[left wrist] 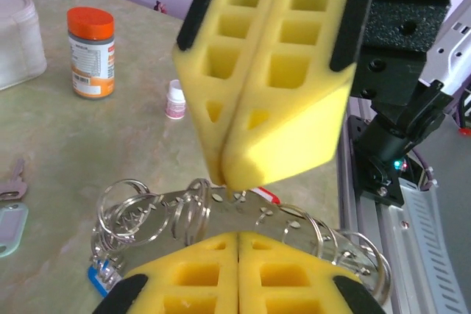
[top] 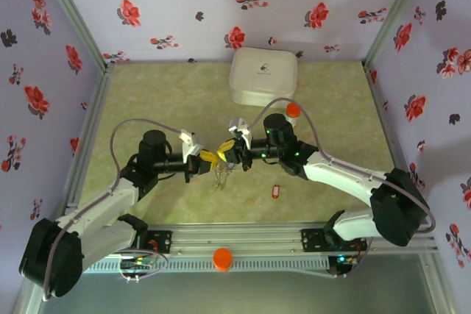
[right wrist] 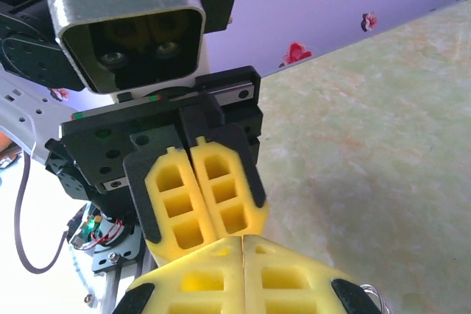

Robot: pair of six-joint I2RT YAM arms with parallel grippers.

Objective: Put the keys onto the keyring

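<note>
keyring point(left wrist: 287, 218) is pinched by right gripper; right gripper point(left wrist: 224, 176) jaws are pressed together, tips touching it; bottle point(left wrist: 91, 53) label unreadable

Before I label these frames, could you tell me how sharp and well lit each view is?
Top external: even, soft light, red key tiny. Left wrist: keyring glints, bottle fairly sharp. Right wrist: right end effector close and slightly soft, table soft.

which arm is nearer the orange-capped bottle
Right. The right arm runs just beside the bottle, at its near side; the left arm is far off to the bottle's left.
</note>
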